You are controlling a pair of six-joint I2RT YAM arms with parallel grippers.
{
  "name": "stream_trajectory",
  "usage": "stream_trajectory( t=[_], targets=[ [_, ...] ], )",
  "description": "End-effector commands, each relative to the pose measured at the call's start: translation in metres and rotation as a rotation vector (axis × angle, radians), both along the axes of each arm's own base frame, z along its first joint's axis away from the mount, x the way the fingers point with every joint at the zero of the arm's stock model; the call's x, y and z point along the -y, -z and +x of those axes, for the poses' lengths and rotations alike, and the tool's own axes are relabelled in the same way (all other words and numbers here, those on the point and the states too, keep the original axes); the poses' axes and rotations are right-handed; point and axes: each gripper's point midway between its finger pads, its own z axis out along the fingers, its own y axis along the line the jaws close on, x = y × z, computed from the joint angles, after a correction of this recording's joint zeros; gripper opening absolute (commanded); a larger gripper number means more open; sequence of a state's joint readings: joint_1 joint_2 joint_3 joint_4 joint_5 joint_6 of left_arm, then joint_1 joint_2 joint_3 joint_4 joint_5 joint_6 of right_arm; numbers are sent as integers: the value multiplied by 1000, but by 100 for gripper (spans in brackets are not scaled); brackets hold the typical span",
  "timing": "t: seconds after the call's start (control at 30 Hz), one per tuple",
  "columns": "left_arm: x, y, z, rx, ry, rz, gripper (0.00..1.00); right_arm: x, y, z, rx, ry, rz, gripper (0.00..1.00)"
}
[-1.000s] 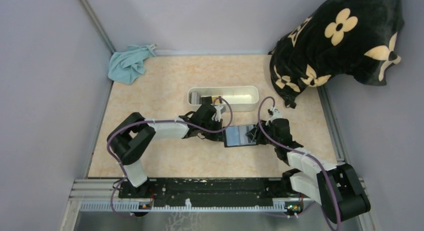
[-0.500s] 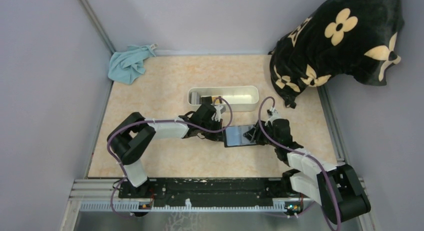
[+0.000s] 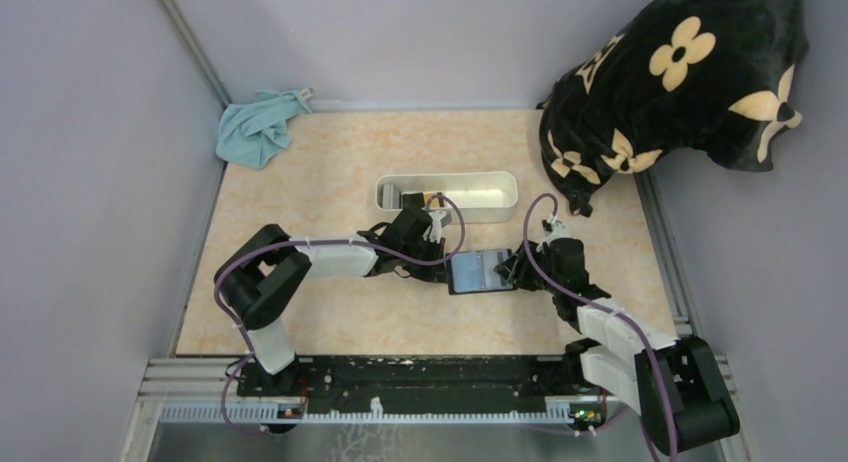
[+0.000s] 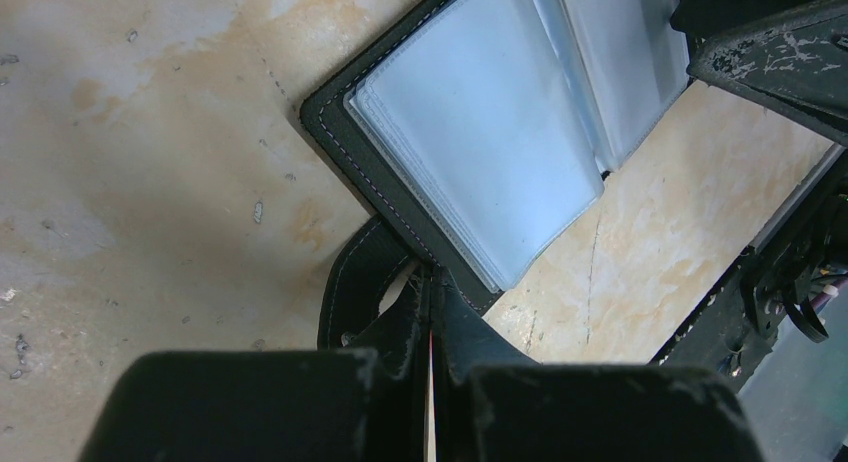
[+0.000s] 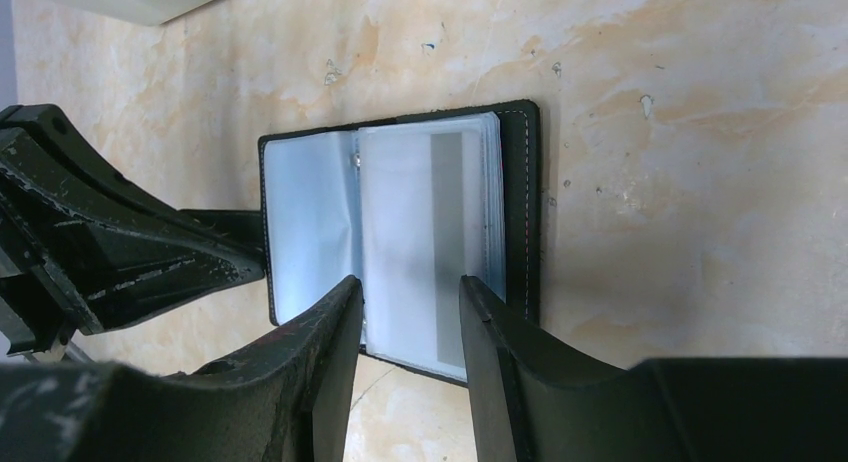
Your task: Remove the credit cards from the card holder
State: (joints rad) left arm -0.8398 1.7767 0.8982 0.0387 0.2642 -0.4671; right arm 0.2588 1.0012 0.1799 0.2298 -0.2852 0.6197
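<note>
R arm sits a bit further right vs 1 s ago. R gripper (image 5: 410, 312) part-open, jaws astride the open card holder (image 5: 400, 232), mid-table. L gripper (image 4: 430, 287) closed tight, tips at holder's edge. Beige marbled table (image 3: 300, 182), white tray (image 3: 470, 194), blue cloth (image 3: 258, 127), flowered cushion (image 3: 690, 72), lilac walls.

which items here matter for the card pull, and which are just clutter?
Job: card holder, card in its sleeve, left gripper, right gripper.
Lying about: white tray, blue cloth, flowered cushion.
</note>
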Motion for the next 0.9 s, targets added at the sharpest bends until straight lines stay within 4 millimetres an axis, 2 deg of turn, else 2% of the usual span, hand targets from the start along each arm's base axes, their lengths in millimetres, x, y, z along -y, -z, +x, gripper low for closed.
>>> stream_trajectory(
  t=[0.0,0.53,0.87],
  targets=[
    [-21,29,-12,-52,6,101,0,5,-14,14,52,15,-31,42],
    [-21,30,-12,-55,7,104,0,10,-7,15,33,31,-44,42],
    [-20,30,-13,-59,8,99,0,1,1,5,10,-59,-44,43]
  ],
)
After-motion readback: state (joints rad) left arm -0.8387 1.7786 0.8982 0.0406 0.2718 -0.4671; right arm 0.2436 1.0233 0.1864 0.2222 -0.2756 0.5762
